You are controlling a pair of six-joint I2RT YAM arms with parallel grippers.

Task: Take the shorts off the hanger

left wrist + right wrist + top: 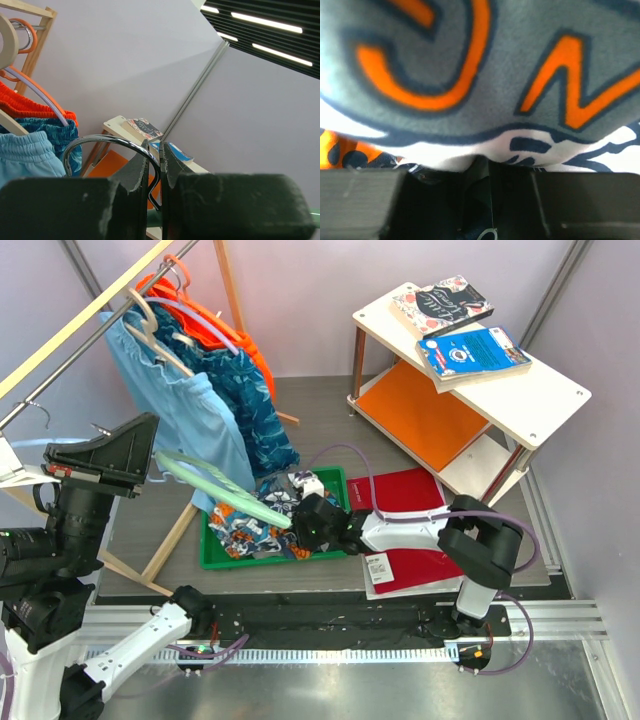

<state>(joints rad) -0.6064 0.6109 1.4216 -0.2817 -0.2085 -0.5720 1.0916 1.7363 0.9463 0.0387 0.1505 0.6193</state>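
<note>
One grey tabletop (322, 405), pale lilac walls (320, 300)

Grey walls (320, 290), wooden rack (230, 290), white shelf (540, 400)

Robot lab booth: plain grey partition walls (330, 300), aluminium mounting rail (565, 615).

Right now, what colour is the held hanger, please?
Pale green hanger, clearest in the top external view.
</note>
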